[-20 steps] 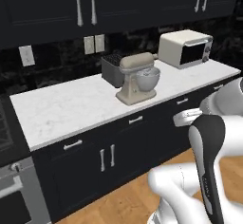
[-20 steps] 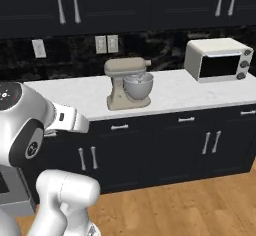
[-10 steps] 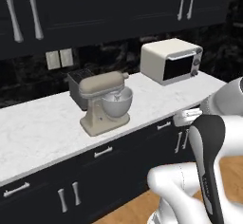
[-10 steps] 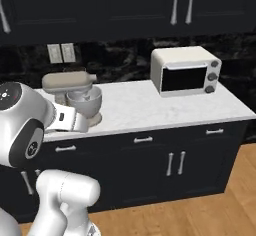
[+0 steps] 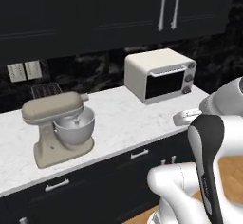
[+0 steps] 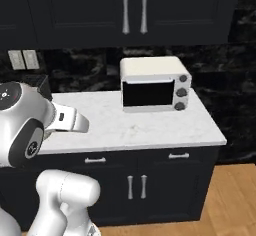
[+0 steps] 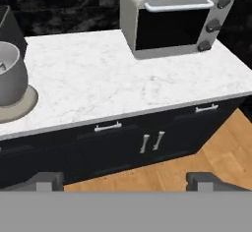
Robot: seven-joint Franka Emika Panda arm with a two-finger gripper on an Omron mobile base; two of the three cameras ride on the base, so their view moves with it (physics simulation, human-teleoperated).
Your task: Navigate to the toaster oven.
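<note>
No legible text, labels or numbers on any appliance, cabinet or wall plate.

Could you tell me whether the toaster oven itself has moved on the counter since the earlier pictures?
No. The toaster oven keeps its place near the counter's right end, below the cabinet handles; the whole view shifted because the base drove.

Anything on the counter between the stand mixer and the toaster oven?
Nothing: in the left base view, bare white marble counter runs from the stand mixer to the toaster oven. The hand view shows the same bare stretch.
</note>
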